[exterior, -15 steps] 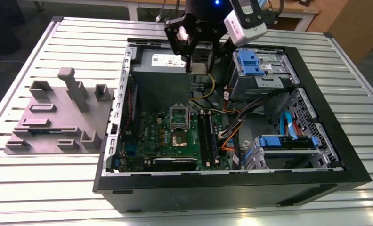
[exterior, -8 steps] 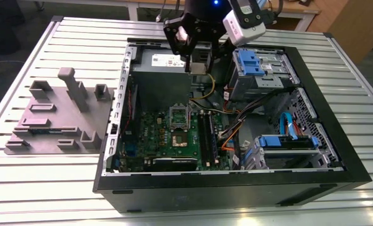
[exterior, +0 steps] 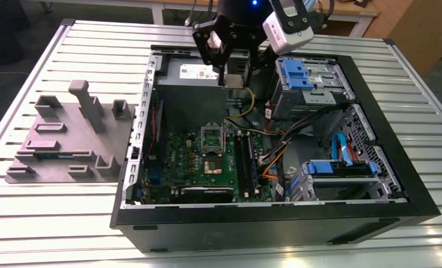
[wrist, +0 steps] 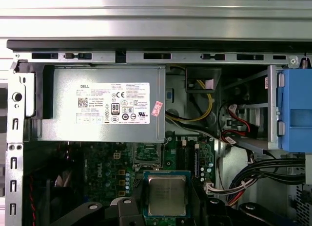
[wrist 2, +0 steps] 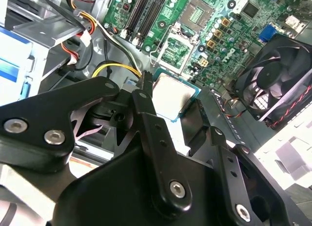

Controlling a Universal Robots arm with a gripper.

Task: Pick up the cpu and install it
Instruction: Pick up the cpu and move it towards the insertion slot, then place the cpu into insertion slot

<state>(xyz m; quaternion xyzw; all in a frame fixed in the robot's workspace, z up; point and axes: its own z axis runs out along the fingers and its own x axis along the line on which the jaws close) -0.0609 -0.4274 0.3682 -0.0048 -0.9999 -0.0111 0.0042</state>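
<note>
The hand (wrist 2: pixel 170 97) clamps the cpu (wrist: pixel 166 194) — above the open case (exterior: pixel 265 223).

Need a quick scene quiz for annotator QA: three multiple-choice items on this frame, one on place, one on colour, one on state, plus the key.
1. Where does the grey fixture sit relative to the open case?
A. inside it
B. on top of it
C. beside it on the table, at the exterior view's left

2. What colour are the drive brackets in the case?
A. blue
B. red
C. yellow

3. What state is the gripper in?
A. open, holding nothing
B. shut on the cpu
C. shut on a cable

Key:
1. C: the fixture lies on the slatted table outside the case wall.
2. A: the brackets are blue plastic in the exterior view.
3. B: both wrist views show the cpu clamped in the gripper above the motherboard.
</note>
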